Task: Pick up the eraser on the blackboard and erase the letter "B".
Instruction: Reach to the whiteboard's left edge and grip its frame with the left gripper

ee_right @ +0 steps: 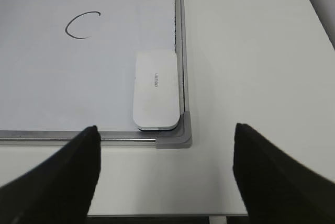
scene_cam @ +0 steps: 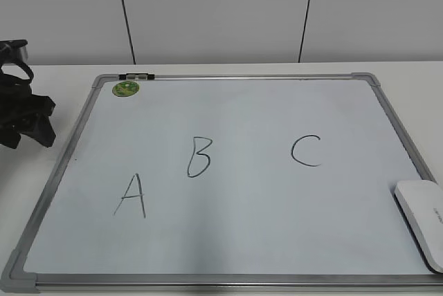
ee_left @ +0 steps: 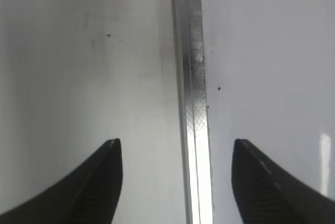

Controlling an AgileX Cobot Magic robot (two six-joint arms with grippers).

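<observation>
The blackboard (scene_cam: 242,234) is a white board with a grey frame, lying flat on the table. The letter "B" (scene_cam: 199,156) is drawn in black left of centre, between an "A" (scene_cam: 131,196) and a "C" (scene_cam: 306,151). The eraser (scene_cam: 422,223), a white rounded block, lies on the board's near right corner; in the right wrist view the eraser (ee_right: 156,90) rests against the frame. My right gripper (ee_right: 166,129) is open and empty, hovering above the table just off that corner; it is out of the exterior view. My left gripper (scene_cam: 34,119) is open and empty over the board's left frame rail (ee_left: 193,103).
A small round green sticker (scene_cam: 126,89) sits at the board's far left corner beside a black clip (scene_cam: 137,75). White table (ee_right: 251,67) surrounds the board; its front edge (ee_right: 157,214) is close below my right gripper. A white wall stands behind.
</observation>
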